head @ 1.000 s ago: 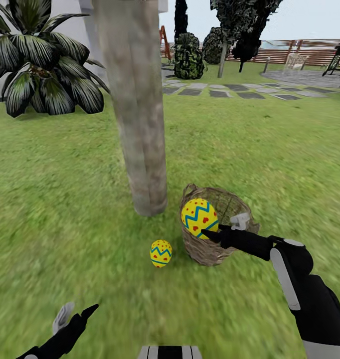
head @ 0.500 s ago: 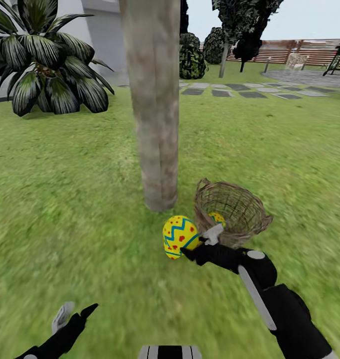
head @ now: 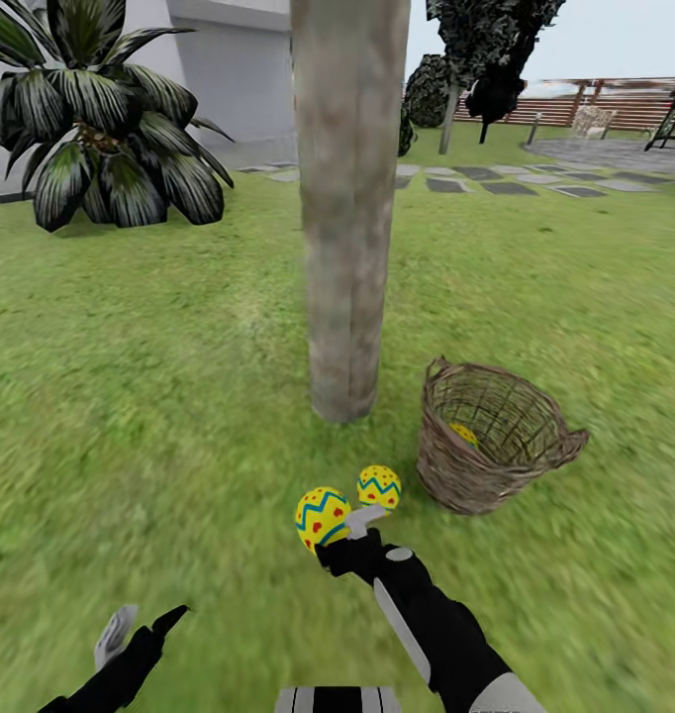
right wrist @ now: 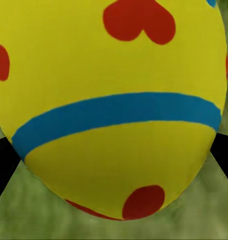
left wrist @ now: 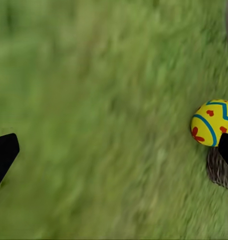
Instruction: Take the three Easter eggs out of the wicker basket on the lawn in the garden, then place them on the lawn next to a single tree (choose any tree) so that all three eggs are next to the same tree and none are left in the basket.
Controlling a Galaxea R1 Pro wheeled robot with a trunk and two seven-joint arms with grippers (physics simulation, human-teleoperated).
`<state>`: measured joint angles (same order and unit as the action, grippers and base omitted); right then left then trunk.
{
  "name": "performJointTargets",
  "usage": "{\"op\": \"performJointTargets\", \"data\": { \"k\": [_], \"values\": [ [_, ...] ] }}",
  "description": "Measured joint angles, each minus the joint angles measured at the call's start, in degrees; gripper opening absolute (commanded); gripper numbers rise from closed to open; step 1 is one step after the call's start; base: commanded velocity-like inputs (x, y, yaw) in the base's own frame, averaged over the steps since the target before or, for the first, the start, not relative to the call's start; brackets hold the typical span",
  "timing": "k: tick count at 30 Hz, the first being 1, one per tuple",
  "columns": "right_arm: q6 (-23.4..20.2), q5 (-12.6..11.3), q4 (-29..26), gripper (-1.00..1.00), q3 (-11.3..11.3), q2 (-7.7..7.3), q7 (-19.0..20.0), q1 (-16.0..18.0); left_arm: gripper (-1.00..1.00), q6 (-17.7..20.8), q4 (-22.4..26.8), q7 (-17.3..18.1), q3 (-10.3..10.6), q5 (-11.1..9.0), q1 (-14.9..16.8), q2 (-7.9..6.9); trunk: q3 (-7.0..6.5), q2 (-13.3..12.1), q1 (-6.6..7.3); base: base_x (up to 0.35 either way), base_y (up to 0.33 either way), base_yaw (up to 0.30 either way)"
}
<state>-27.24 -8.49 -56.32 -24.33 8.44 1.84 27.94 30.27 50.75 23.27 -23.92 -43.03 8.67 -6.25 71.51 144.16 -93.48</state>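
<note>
several trees [head: 347,208], mottled lawn [head: 159,396], paving stones [head: 506,185]

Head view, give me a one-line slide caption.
Right gripper holds an egg over the lawn near the tree, one egg left in the basket.

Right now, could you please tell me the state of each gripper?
Left gripper: open, holding nothing, above the lawn.
Right gripper: shut on an Easter egg.

Right gripper [head: 339,525] clamped on a load, left gripper [head: 140,626] spread, low.
</note>
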Motion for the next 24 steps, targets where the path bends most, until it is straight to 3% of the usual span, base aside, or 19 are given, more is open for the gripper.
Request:
{"op": "performJointTargets", "data": {
  "k": [2, 6, 13, 17, 24],
  "values": [
    [3.2, 0.1, 1.4, -1.00, 0.0, 0.12, -0.7, 0.1, 1.00, 0.0, 0.0, 0.0, 0.0, 0.0, 0.0, 0.05, 0.00, 0.0, 0.00, 0.126, 0.277, 0.000],
    [4.1, 0.4, 1.6, -1.00, -0.3, 0.12, -2.2, 0.3, 1.00, 0.0, 0.0, 0.1, 0.0, -0.1, 0.0, 0.07, 0.00, 0.0, 0.01, 0.165, 0.261, 0.000],
    [-3.3, 0.1, 4.6, -1.00, 0.0, 0.16, -2.8, 4.2, 1.00, 0.0, 0.0, 0.3, 0.1, 0.0, 0.0, 0.08, 0.00, 0.0, 0.01, 0.188, 0.240, 0.000],
    [-3.2, -0.2, 10.6, -1.00, 0.2, 0.19, -4.6, 7.9, 1.00, 0.1, 0.0, 1.0, 0.1, 0.0, 0.0, 0.08, 0.00, 0.0, 0.01, 0.206, 0.225, 0.000],
    [-2.2, -0.2, 13.7, -1.00, 0.3, 0.51, -5.1, 9.5, 1.00, 0.1, 0.0, 1.4, 0.1, 0.0, 0.0, 0.08, 0.00, 0.0, 0.01, 0.212, 0.220, 0.000]
  ]
}}
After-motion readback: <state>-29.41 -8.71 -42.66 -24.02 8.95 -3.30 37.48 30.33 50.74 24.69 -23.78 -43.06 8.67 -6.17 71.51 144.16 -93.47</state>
